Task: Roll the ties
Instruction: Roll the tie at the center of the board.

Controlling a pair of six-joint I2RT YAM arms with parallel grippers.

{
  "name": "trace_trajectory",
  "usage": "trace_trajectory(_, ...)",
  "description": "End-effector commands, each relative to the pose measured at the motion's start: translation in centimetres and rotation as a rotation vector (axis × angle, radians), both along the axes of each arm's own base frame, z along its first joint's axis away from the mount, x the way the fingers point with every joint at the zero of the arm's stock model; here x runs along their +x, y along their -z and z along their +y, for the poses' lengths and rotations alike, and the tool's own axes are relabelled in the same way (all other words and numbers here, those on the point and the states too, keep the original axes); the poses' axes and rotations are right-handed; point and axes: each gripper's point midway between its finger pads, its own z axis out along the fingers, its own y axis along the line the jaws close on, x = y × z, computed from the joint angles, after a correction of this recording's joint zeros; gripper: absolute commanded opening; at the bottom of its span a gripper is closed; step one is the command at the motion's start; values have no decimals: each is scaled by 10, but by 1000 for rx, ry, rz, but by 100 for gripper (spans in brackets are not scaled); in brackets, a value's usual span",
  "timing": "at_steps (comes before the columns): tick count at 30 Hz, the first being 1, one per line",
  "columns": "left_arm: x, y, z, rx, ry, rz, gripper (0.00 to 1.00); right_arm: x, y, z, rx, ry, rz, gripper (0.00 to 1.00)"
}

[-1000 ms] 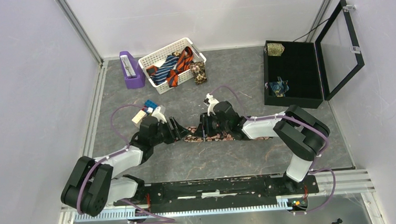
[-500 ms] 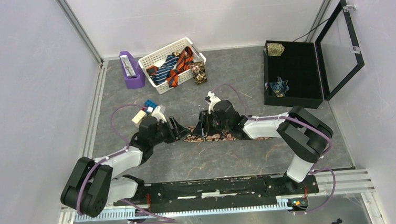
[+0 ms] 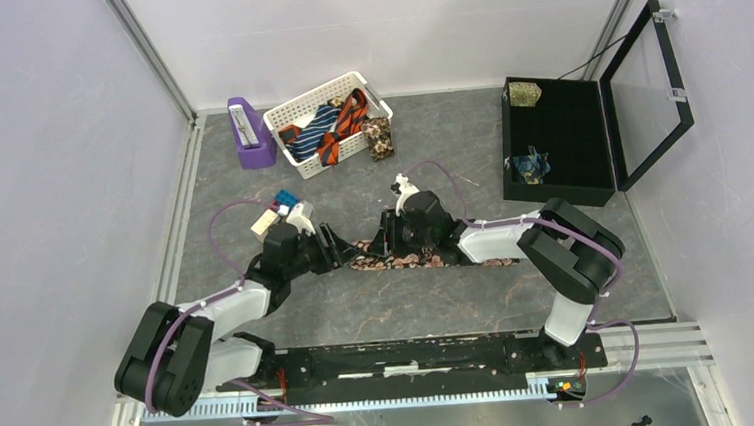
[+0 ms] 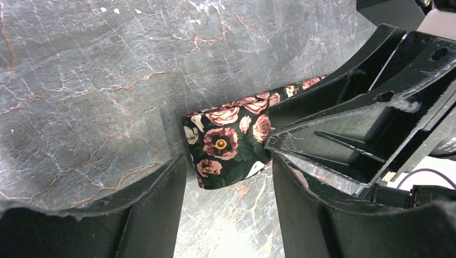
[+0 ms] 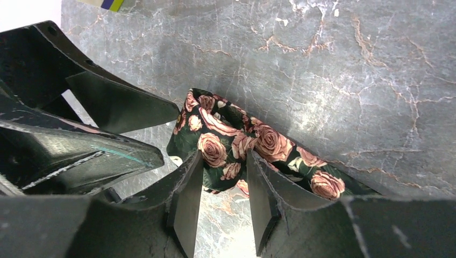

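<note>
A dark tie with pink roses (image 3: 426, 261) lies flat mid-table, its left end folded over into a small roll (image 5: 226, 134). My right gripper (image 3: 387, 244) sits on that rolled end. In the right wrist view its jaws (image 5: 223, 161) are partly open around the roll's fabric. My left gripper (image 3: 340, 248) faces it from the left. Its jaws (image 4: 228, 161) stand open, with the tie's folded tip (image 4: 226, 142) just at the fingertips and touching neither finger. More ties, striped navy and orange (image 3: 332, 124), fill a basket, and a tan floral one (image 3: 378, 138) lies beside it.
The white basket (image 3: 315, 95) stands at the back, a purple holder (image 3: 250, 132) to its left. A black compartment case (image 3: 568, 129) with raised lid (image 3: 650, 94) at the right holds two rolled ties (image 3: 524, 92) (image 3: 530, 167). Toy blocks (image 3: 278, 210) lie beside my left wrist.
My right gripper's jaws widened briefly, then narrowed again on the rolled end. My right gripper shifted slightly; the tie stays in place.
</note>
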Motion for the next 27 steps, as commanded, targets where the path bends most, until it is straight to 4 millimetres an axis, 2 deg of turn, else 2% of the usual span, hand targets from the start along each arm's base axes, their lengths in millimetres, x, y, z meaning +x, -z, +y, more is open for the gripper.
trace_trajectory(1,3,1,0,-12,-9,-5,66,3,-9,7,40,1,-27,41)
trace_trajectory(17,0,16,-6,-33,17,40,64,-11,14,-3,24,-15,4,33)
trace_trajectory(27,-3,20,-15,-78,56,66,60,-12,17,-1,29,-22,9,33)
